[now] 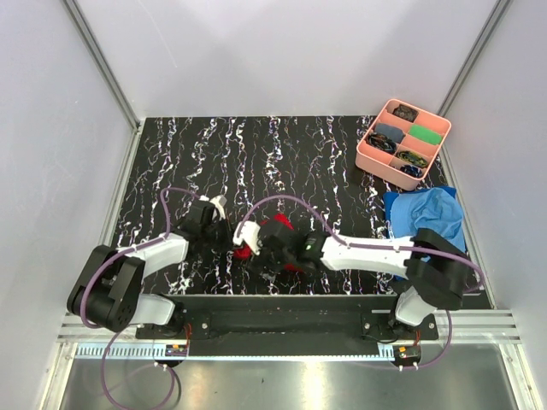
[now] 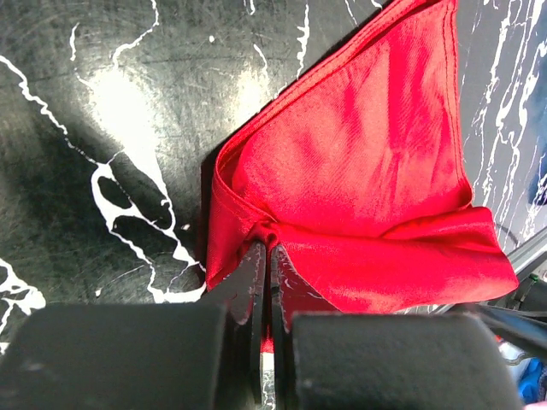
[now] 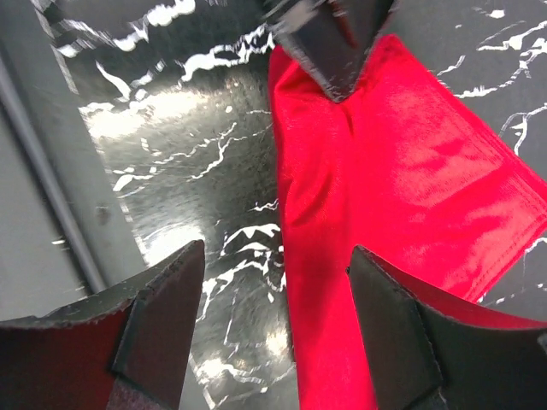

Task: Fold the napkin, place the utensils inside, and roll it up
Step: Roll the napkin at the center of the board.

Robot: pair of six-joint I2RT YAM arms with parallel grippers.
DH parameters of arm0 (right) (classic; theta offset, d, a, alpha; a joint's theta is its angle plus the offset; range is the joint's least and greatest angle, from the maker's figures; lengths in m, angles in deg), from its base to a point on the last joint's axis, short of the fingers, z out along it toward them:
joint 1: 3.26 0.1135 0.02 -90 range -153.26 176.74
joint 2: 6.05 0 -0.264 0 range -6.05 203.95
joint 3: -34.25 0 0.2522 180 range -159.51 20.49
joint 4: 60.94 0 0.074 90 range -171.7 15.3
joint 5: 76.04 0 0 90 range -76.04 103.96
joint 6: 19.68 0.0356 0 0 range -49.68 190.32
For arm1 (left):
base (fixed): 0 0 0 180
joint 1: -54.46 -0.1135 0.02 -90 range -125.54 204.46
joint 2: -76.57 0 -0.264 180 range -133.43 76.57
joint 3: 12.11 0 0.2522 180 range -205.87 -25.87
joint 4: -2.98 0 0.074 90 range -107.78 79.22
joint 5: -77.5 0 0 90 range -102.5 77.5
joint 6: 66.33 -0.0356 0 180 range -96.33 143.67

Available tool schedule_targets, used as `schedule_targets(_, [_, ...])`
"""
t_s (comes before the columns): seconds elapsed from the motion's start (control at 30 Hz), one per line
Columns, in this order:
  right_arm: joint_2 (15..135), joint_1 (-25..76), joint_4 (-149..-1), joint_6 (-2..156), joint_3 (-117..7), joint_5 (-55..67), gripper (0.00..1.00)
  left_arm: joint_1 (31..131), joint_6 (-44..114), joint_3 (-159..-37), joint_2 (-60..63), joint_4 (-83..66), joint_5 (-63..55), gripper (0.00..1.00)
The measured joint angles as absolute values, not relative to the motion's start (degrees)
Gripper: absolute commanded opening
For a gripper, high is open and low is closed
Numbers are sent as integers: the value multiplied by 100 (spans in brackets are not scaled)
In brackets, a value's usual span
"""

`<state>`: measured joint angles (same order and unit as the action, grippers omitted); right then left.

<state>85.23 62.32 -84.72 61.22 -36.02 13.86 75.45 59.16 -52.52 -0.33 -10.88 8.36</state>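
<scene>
Red napkin (image 2: 359, 171) in left gripper (image 2: 265, 256)

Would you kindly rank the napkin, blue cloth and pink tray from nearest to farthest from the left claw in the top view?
1. napkin, gripped by the left claw, centre front.
2. blue cloth, right side.
3. pink tray, far right corner.

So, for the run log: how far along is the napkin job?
Done: the napkin is folded into layers. In hand: the left tool is shut on its folded edge, while the right tool hangs open above it. Left: no utensils show in any view, so whether they are inside is unclear; the cloth is not yet rolled up.
</scene>
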Motion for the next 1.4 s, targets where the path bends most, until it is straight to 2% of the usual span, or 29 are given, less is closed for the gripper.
schedule_targets(0.37, [9395, 6431, -8301, 5588, -3637, 2199, 69, 7543, 5861, -5318, -112, -1114, 893, 0])
schedule_targets(0.57, [9515, 6366, -8286, 5556, -3705, 2188, 66, 7541, 5813, -5329, -118, -1119, 922, 0])
schedule_targets(0.73, [9533, 6097, -8264, 5577, -3729, 1810, 58, 7541, 5772, -5344, -120, -1125, 937, 2])
schedule_targets(0.87, [9666, 5830, -8367, 5597, -3895, 1340, 48, 7541, 5717, -5359, -129, -1134, 943, 18])
schedule_targets(0.9, [9721, 5773, -8404, 5597, -3950, 1248, 46, 7541, 5702, -5361, -129, -1136, 941, 27])
schedule_targets(0.93, [9771, 5730, -8448, 5599, -4002, 1172, 42, 7534, 5686, -5366, -127, -1143, 935, 31])
schedule_targets(1.03, [9907, 5631, -8579, 5606, -4183, 997, 38, 7526, 5671, -5394, -20, -1226, 891, 48])
schedule_targets(1.17, [10051, 5570, -8704, 5636, -4406, 728, 34, 7526, 5643, -5396, 509, -1490, 716, 57])
schedule_targets(1.4, [10112, 5240, -8957, 5840, -4555, -124, 32, 7521, 5632, -5073, 1790, -1604, 178, 59])
